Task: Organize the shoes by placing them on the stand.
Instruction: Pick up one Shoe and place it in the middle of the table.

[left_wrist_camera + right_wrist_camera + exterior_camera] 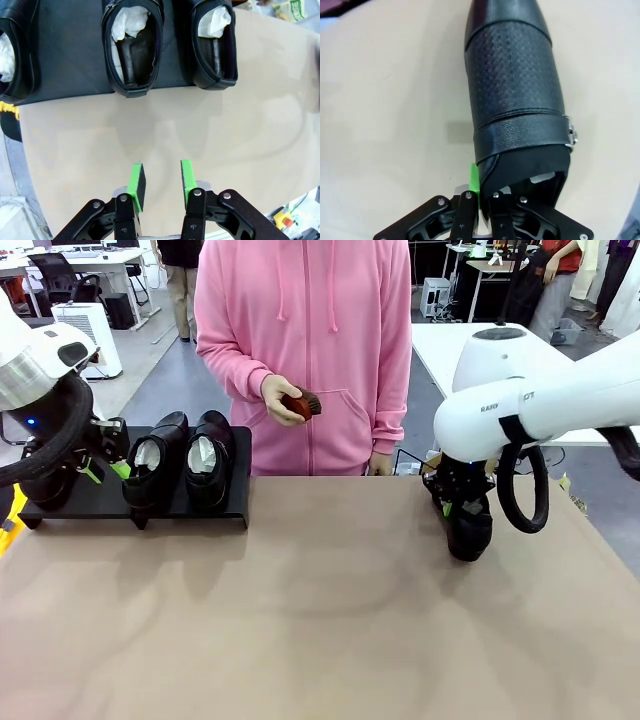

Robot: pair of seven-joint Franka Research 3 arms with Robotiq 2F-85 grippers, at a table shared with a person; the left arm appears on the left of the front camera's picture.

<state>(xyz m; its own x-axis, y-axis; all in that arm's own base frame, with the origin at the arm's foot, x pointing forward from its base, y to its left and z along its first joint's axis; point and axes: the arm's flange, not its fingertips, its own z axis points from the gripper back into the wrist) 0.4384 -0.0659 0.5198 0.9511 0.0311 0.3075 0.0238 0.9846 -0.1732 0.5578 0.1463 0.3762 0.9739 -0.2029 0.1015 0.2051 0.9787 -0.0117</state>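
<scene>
On the black stand at the table's far left stand two glossy black shoes, toes away from me. In the left wrist view the stand carries three shoes with white paper stuffing. My left gripper hangs open and empty just in front of the stand. At the right, another black shoe rests on the table, with my right gripper shut on its heel rim.
A person in a pink hoodie stands behind the table's far edge holding a small brown brush. The wide tan tabletop lies bare between the stand and the right shoe. A white table stands behind the right arm.
</scene>
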